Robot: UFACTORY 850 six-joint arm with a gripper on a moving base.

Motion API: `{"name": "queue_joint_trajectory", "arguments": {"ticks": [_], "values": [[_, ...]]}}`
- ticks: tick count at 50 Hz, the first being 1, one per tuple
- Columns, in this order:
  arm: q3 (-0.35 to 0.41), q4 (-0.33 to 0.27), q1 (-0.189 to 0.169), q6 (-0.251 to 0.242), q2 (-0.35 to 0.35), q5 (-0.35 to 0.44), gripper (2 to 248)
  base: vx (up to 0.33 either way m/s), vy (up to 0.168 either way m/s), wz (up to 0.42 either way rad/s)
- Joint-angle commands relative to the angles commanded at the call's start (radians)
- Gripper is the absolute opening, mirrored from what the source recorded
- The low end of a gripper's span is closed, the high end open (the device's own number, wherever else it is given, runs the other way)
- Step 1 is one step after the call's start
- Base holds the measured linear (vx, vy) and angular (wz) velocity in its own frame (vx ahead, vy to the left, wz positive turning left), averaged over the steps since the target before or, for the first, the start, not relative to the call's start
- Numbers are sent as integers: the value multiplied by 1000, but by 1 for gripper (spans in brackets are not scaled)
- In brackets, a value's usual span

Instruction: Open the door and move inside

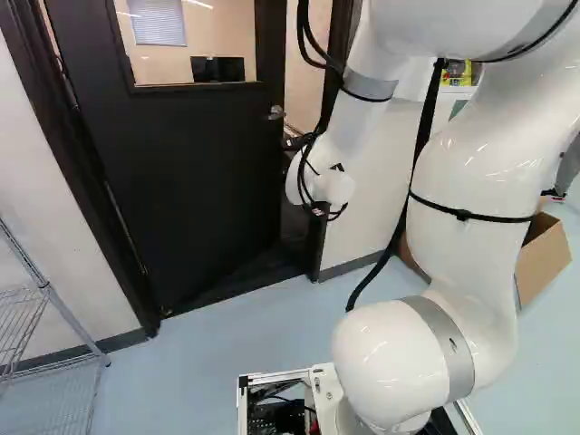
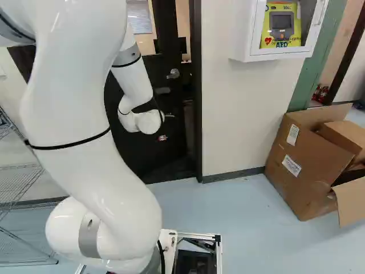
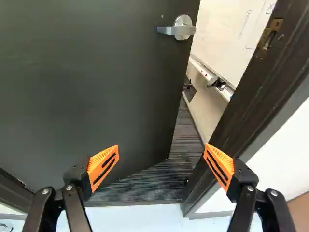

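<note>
The door (image 3: 96, 87) is seen partly open, swung away from the base (image 2: 219, 251) into the room beyond, with a gap between its free edge and the frame (image 3: 244, 104) on the latch side. The handle (image 3: 179, 30) is mounted near that free edge, ahead of the gripper (image 3: 161, 146) and well apart from it. The fingers (image 3: 102, 167) are spread wide, and nothing is clamped between them. From this, the opening step can be judged well begun, the latch being clear of the strike plate (image 3: 268, 39); what is in hand seems to be the widening of the gap, with the move inside not yet made. Next, the door is best pushed farther inward, with the arm (image 1: 471, 172) or gripper pressed against its face near the free edge, and the base then driven forward in line with the opening. A grip on the handle is probably no longer needed. Care is called for at the frame, against which a finger or the base could be caught, and the door could swing back if contact is lost.
</note>
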Motion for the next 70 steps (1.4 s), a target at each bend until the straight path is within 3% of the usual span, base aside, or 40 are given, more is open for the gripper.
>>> {"name": "queue_joint_trajectory", "arguments": {"ticks": [52,70], "values": [[223,56,-137,0,210,0,247,0,0,0],[256,56,-150,0,244,0,247,0,0,0]]}}
